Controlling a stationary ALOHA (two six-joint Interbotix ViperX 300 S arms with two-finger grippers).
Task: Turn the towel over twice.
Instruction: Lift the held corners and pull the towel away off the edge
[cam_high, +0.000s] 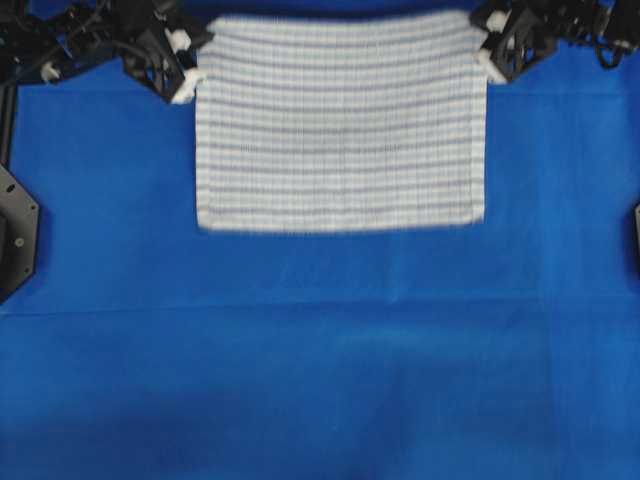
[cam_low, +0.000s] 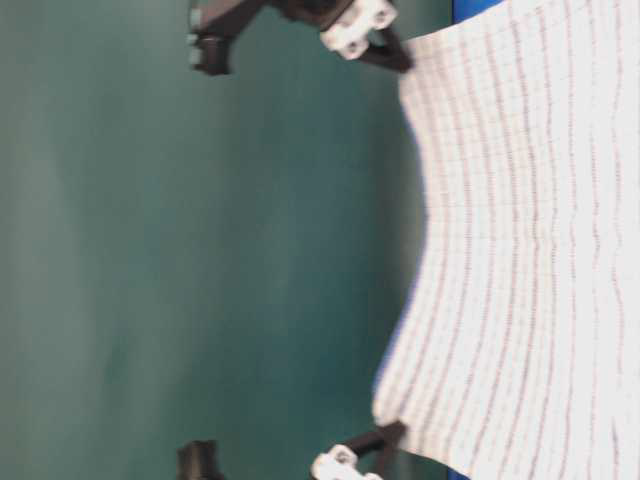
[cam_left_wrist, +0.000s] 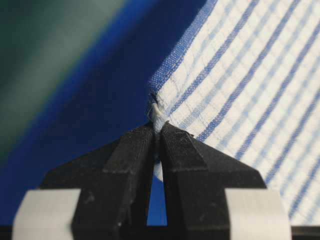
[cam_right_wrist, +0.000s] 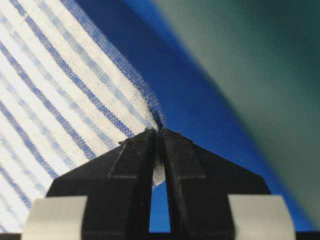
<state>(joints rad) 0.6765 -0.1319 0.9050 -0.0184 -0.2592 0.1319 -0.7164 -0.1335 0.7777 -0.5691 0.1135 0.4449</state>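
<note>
The towel (cam_high: 340, 125), white with thin dark-blue and light-blue stripes, is spread at the far middle of the table. Its two far corners are raised off the surface, and the cloth sags between them in the table-level view (cam_low: 510, 250). My left gripper (cam_high: 188, 78) is shut on the towel's far left corner; the left wrist view shows the corner (cam_left_wrist: 156, 112) pinched between the black fingertips (cam_left_wrist: 156, 131). My right gripper (cam_high: 490, 60) is shut on the far right corner, with cloth (cam_right_wrist: 75, 90) pinched at its tips (cam_right_wrist: 159, 134).
A solid-blue covering (cam_high: 320, 360) lies over the table, bare in front of the towel. Black arm bases stand at the left edge (cam_high: 15, 235) and right edge (cam_high: 636, 230). A dark green wall (cam_low: 150, 250) lies behind the table.
</note>
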